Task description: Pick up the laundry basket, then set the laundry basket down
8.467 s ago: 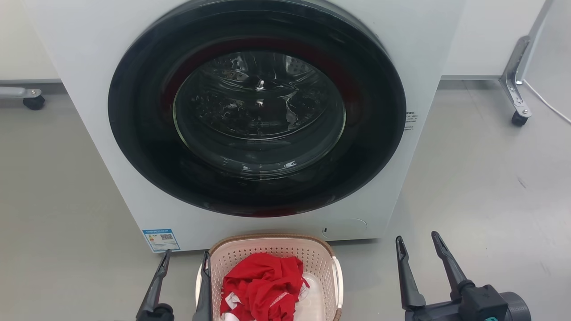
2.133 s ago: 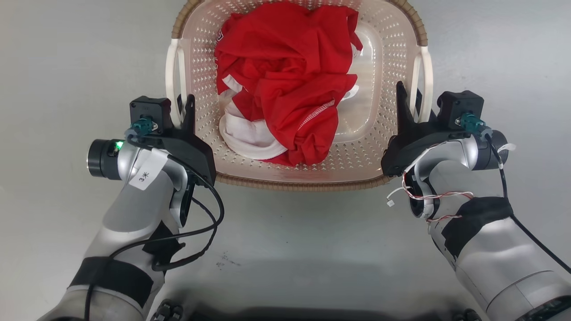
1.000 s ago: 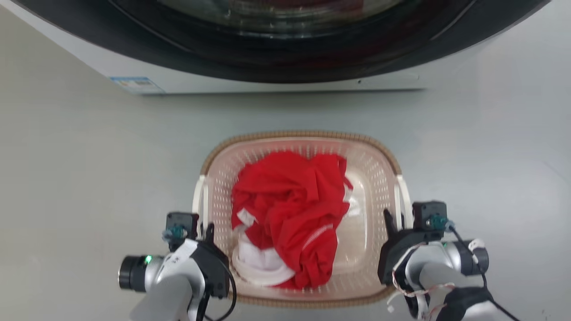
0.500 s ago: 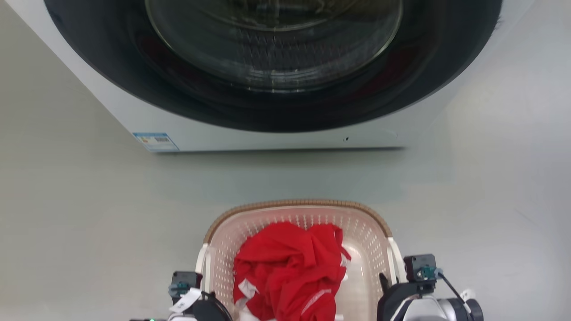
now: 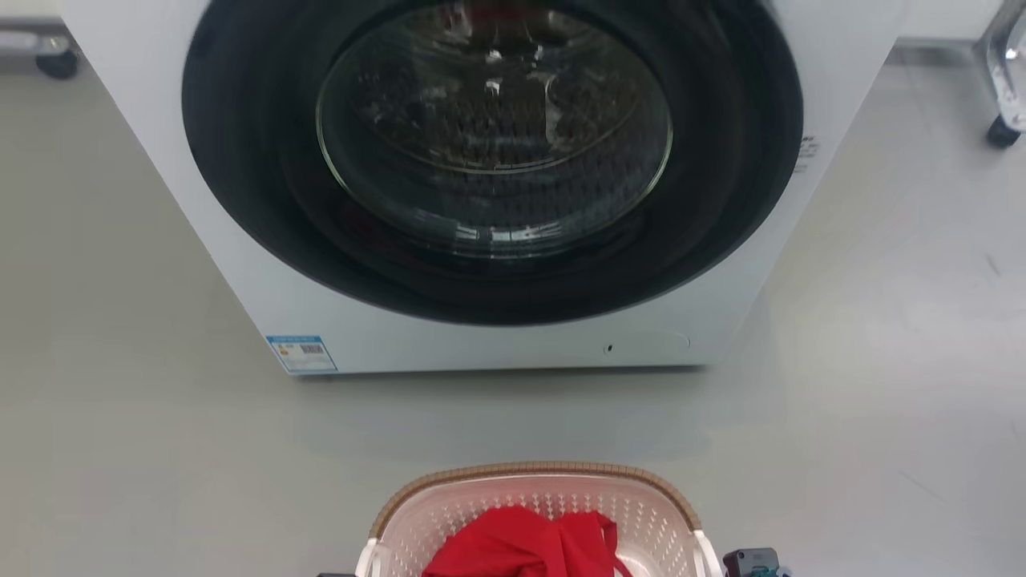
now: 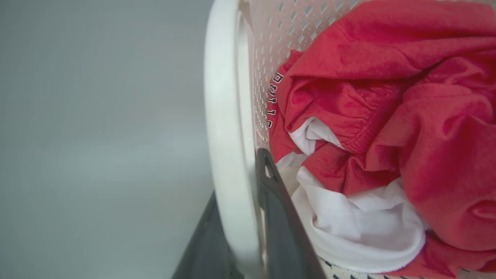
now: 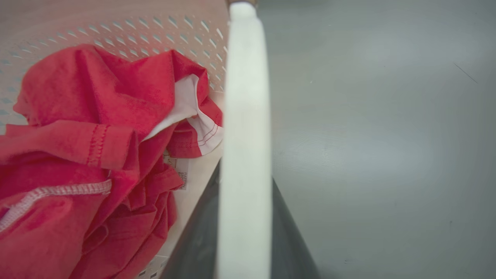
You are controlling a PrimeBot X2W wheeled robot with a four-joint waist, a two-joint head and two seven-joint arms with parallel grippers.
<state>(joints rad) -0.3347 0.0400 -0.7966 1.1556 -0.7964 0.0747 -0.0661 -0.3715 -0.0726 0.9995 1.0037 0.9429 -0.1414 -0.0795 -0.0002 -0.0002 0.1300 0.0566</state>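
The laundry basket [image 5: 641, 513] is seen before the washing machine [image 5: 481, 350], apart from it; clothes [image 5: 521, 551] are heaped inside it.

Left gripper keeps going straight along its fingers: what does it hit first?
Likely the white handle of the laundry basket: the left gripper straddles it, fingers closed across it, pointing mostly down past it towards the floor. Depth unclear.

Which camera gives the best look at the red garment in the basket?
The left wrist view: the red garment lies large and sharp in the laundry basket, with its black lettering and white cloth visible. The right wrist view shows folds and a stitched hem; the head view, its top at the bottom edge.
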